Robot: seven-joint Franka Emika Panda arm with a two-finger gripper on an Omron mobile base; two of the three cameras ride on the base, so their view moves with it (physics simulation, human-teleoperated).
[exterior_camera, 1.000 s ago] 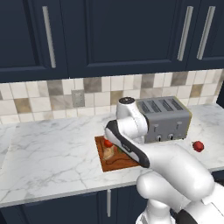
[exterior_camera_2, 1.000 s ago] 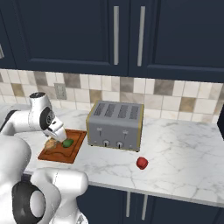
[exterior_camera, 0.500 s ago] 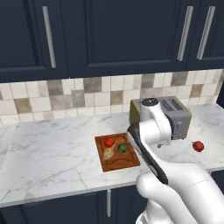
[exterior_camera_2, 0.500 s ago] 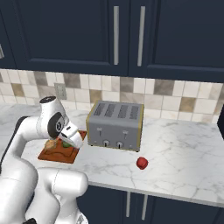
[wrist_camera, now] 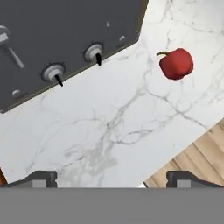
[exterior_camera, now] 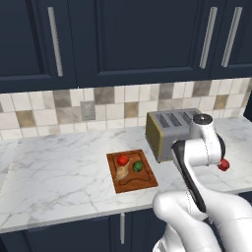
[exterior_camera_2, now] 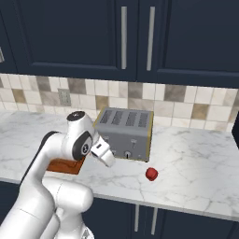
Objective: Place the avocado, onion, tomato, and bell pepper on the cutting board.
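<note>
Arm swung right off cutting board [exterior_camera: 132, 172], jaws spread, empty; tomato [exterior_camera: 122, 160], avocado [exterior_camera: 137, 166], onion [exterior_camera: 122, 171] on board; bell pepper [wrist_camera: 176, 63] on worktop [exterior_camera: 59, 172], stem pointing toward toaster [exterior_camera_2: 124, 133]

In the right base view the cutting board [exterior_camera_2: 63, 165] is mostly hidden behind the white arm, so only a reddish-brown corner is seen and whatever lies on it cannot be told. In the left base view the bell pepper [exterior_camera: 224, 165] is partly covered by the arm, and the near end of the toaster [exterior_camera: 172, 129] is masked the same way. On the board there, the onion [exterior_camera: 122, 172] is small, but its stem tail can be made out. In the hand view the toaster is cut off by the top and left edges, and the grey hand is cut by the bottom.
</note>
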